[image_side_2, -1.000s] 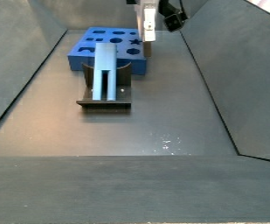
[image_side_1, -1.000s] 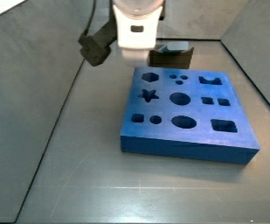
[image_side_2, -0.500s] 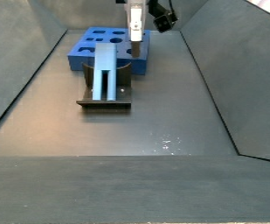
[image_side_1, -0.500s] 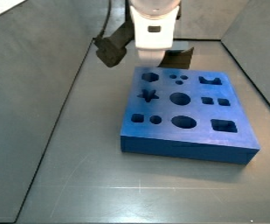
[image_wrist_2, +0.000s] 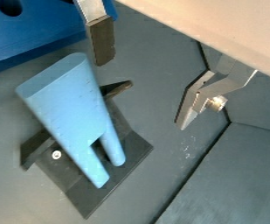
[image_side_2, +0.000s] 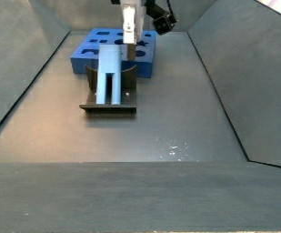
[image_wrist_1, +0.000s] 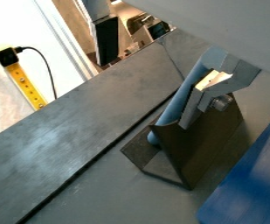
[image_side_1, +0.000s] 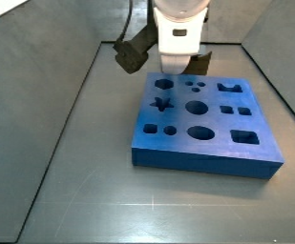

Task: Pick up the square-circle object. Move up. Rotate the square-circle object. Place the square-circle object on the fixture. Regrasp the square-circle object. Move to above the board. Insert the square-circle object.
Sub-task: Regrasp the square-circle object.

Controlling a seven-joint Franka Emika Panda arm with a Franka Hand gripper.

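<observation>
Square-circle object (image_side_2: 110,76) sits on the fixture (image_side_2: 110,107), leaning up out of it: long light blue bar, lower end in the dark base plate. Same in a wrist view: bar (image_wrist_2: 76,114) rises tilted from the fixture (image_wrist_2: 90,192), wider at the top, splitting into two prongs near the base. In the other wrist picture the bar (image_wrist_1: 183,101) rests against the fixture's dark upright (image_wrist_1: 225,109).

End effector (image_wrist_2: 148,66) is above the object with nothing held. Fingers stand apart: one silver plate with its dark pad (image_wrist_2: 99,35) on one side of the bar's top, the other finger (image_wrist_2: 204,94) well off to the other side, neither touching the bar. In a side view the end effector (image_side_2: 132,36) hangs over the far end of the fixture, near the board edge; fingertips too small to resolve there. In the opposite side view it (image_side_1: 172,65) hovers at the board's far edge, hiding most of the fixture (image_side_1: 196,63).

Board (image_side_1: 207,124) lies flat on the worktop (image_side_1: 73,191), just beside the fixture, holes up, all empty. From the fixture end, the board (image_side_2: 100,47) is directly behind it.
</observation>
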